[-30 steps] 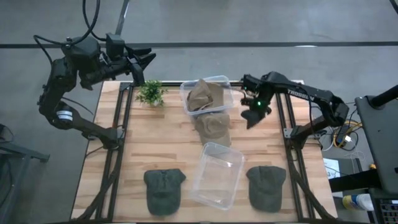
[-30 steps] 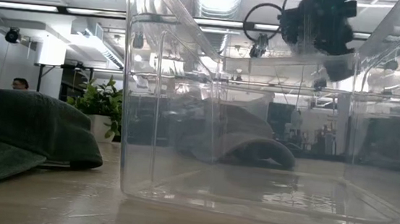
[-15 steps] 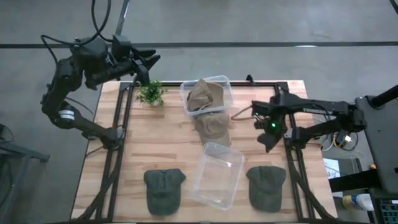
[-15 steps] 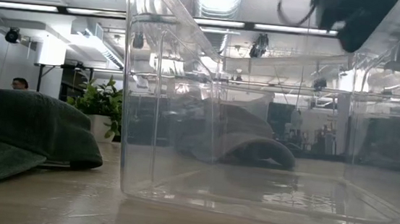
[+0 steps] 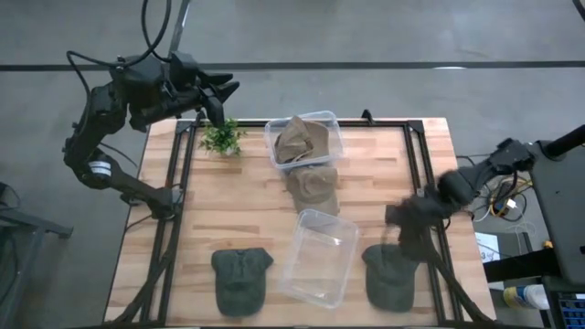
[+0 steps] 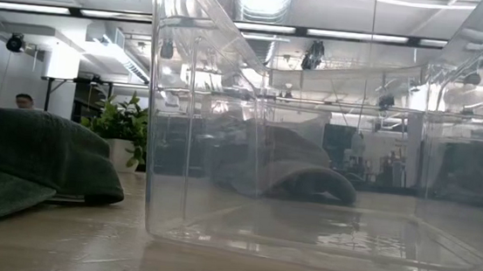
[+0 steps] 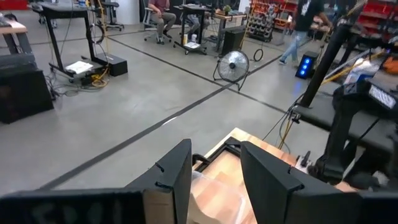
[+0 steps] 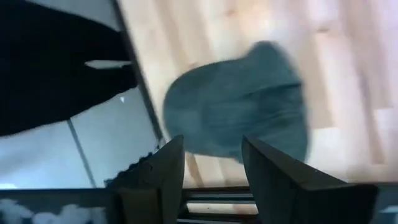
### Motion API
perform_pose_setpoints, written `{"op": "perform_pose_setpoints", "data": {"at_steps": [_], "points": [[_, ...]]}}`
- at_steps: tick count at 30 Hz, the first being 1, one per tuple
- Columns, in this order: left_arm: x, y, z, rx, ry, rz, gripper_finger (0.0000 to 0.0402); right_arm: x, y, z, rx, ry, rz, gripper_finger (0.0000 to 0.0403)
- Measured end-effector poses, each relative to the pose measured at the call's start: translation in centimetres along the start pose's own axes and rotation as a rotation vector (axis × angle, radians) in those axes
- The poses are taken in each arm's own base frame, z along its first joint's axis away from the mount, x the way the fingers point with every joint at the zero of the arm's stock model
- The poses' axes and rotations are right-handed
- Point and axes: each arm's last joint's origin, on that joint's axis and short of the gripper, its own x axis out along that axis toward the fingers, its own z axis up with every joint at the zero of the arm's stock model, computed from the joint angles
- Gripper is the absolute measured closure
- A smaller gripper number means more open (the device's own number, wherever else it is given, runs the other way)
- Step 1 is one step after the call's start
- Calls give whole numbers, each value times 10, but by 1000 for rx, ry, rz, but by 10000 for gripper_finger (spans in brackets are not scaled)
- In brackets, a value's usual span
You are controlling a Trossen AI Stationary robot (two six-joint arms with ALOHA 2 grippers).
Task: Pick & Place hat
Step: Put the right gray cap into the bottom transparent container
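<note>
- High view shows my right gripper point(image 5: 413, 228) near the table's right edge, just above the dark green hat point(image 5: 390, 276) at the front right corner.
- My right wrist view shows that hat point(image 8: 239, 106) past my two fingers point(image 8: 163, 163). The jaws stand part open, and nothing is in them.
- My left gripper point(image 5: 218, 90) waits up at the back left, above the little plant point(image 5: 220, 137). Its jaws are part open too, with nothing held.
- I think my step now is to come down on this hat and grab it.
- To do it well, I should slow down first, as the arm looks blurry. Then I should line up over the hat's soft top, go low, and pinch a good fold of cloth.
- I should lift straight up so I do not bump the clear box point(image 5: 320, 258) just beside it.
- That hat's long side runs from back to front of the table. I cannot tell for sure which end has the brim.
- Another dark hat point(image 5: 240, 278) lies at the front left. Two tan hats sit farther back.
</note>
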Motion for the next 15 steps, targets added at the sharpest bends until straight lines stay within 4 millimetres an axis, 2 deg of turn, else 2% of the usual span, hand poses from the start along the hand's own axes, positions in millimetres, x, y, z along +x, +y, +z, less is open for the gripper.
{"op": "perform_pose_setpoints", "data": {"at_steps": [6, 9, 12, 15], "points": [[0, 1, -2, 6, 23, 5, 271, 30, 66, -33, -102, 22, 40, 251], [0, 0, -2, 2, 24, 5, 271, 51, 94, -46, -148, 5, -17, 250], [0, 1, -2, 2, 23, 5, 271, 77, 119, -51, -183, -18, -89, 250], [-1, 1, -2, 9, 23, 5, 271, 112, 140, -51, -204, -14, -161, 250]]}}
